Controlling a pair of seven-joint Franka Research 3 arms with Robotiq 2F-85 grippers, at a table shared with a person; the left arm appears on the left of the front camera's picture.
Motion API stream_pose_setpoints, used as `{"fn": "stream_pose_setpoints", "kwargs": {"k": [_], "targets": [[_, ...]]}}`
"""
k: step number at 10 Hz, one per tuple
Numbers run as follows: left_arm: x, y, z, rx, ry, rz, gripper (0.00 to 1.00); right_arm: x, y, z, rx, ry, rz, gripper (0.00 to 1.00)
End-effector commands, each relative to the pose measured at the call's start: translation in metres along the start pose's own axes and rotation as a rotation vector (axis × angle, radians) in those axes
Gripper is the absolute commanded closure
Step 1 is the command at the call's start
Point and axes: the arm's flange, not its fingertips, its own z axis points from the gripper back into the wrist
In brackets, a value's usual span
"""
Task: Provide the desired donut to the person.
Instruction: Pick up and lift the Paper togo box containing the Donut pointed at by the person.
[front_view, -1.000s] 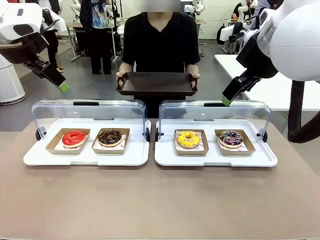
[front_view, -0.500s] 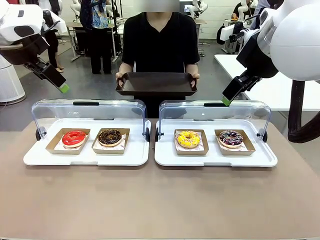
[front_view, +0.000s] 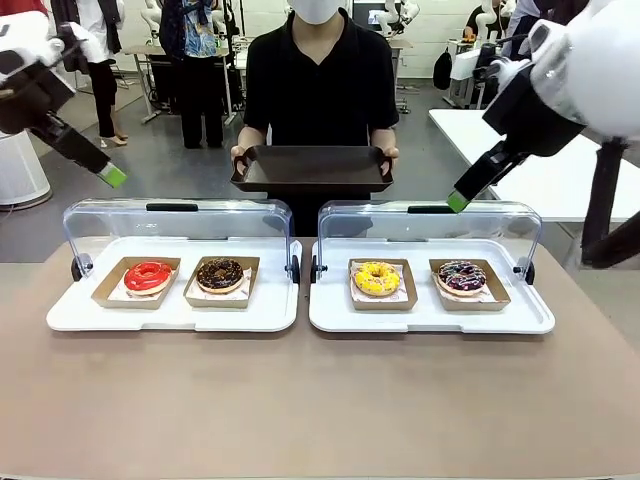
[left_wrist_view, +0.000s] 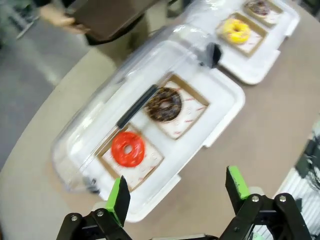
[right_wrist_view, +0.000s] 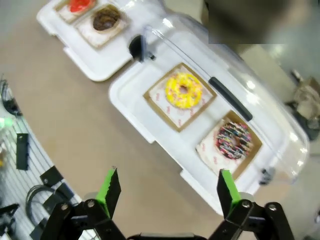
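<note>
**Both arms ease outward, no donut picked yet**

I see small moves only. My left tool (front_view: 112, 176) has drifted a little toward its own side since a second ago and hangs high above the far left corner of the brown surface (front_view: 320, 400). My right tool (front_view: 458, 201) has slid slightly to its side, level with the top of the right lid. In the wrist views both stand with their green pads wide apart and nothing between them: the left tool (left_wrist_view: 177, 192) over the left case, the right tool (right_wrist_view: 167, 187) over the right one.

Nothing on the surface has shifted. The red-glazed ring donut (front_view: 148, 275) and the chocolate-iced donut (front_view: 220, 273) sit in their cardboard trays in the left white plastic case (front_view: 170, 318). The yellow-iced donut (front_view: 377, 277) and the dark donut with coloured sprinkles (front_view: 461, 276) sit in the right white plastic case (front_view: 430, 322). Both clear lids are tipped up at the far side, so all four are reachable.

The person in the black short-sleeved shirt (front_view: 320, 80) stands at the far side, holding a dark rectangular serving tray (front_view: 312, 168) by both ends, as before.

My read: we're at the very start. The arms are easing outward, the receiving tray is waiting, and I can't tell which donut is wanted, as no hand is pointing.
</note>
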Motion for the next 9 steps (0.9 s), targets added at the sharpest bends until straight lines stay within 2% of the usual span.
{"fn": "stream_pose_setpoints", "kwargs": {"k": [1, 2, 4, 6, 9], "targets": [[-0.017, 0.038, 0.009, -0.25, -0.071, -0.05, 0.0, -0.025, -0.048, 0.004, 0.254, -0.093, 0.05, 0.0], [-0.028, 0.051, 0.011, -0.288, -0.103, -0.033, 0.0, -0.04, -0.07, 0.009, 0.332, -0.184, 0.061, 0.0], [-0.055, 0.076, 0.026, -0.295, -0.165, -0.022, 0.0, -0.067, -0.099, 0.028, 0.376, -0.3, 0.049, 0.0], [-0.081, 0.094, 0.047, -0.271, -0.227, 0.001, 0.0, -0.099, -0.126, 0.044, 0.417, -0.363, 0.024, 0.0], [-0.122, 0.118, 0.077, -0.303, -0.276, 0.039, 0.0, -0.149, -0.158, 0.058, 0.455, -0.386, -0.021, 0.0]]}}
